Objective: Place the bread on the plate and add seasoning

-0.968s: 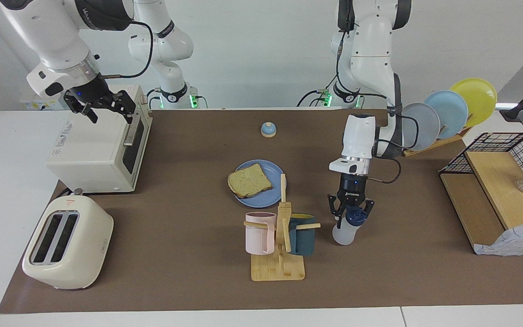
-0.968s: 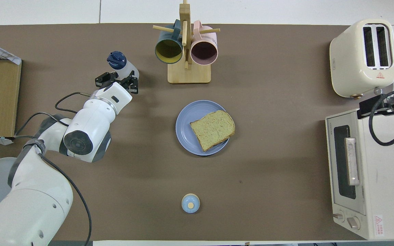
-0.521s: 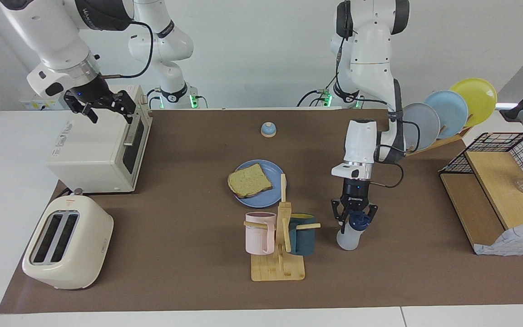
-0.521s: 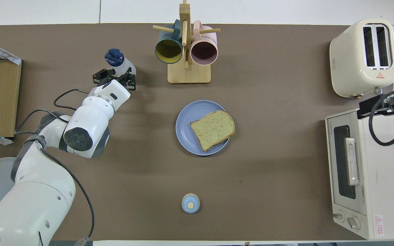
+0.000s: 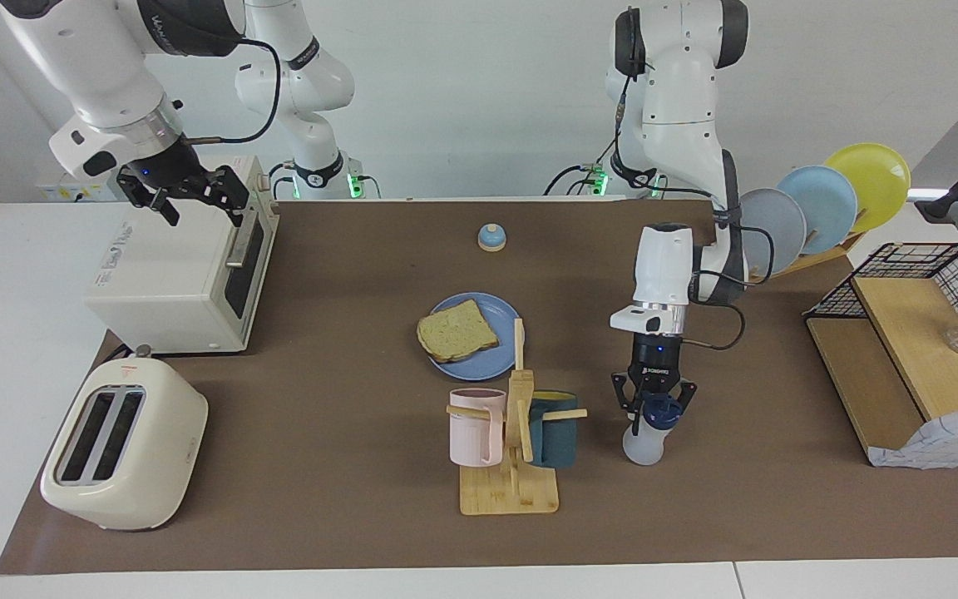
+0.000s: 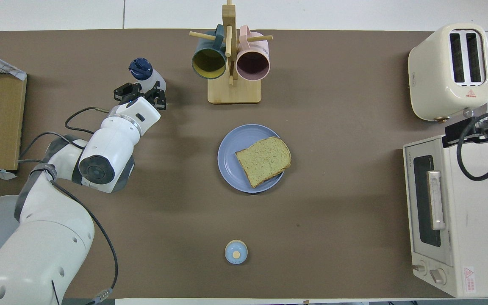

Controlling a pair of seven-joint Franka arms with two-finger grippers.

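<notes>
The bread (image 5: 457, 330) lies on the blue plate (image 5: 489, 363) at the middle of the table; both also show in the overhead view, bread (image 6: 264, 161) on plate (image 6: 228, 157). The seasoning bottle (image 5: 644, 443), white with a navy cap, is slightly tilted beside the mug rack, toward the left arm's end. My left gripper (image 5: 652, 406) is shut on its body at a slant; in the overhead view the gripper (image 6: 140, 91) sits by the bottle (image 6: 144, 71). My right gripper (image 5: 188, 195) waits open above the toaster oven.
A wooden mug rack (image 5: 509, 487) holds a pink and a teal mug. A blue bell (image 5: 491, 238) stands near the robots. Toaster oven (image 5: 171, 283) and toaster (image 5: 121, 445) stand at the right arm's end. Plate rack (image 5: 820, 208) and wooden shelf (image 5: 903, 366) stand at the left arm's end.
My left gripper has carried the seasoning bottle a little farther from the robots and lower, and the bottle stands less tilted. The right arm has not moved.
</notes>
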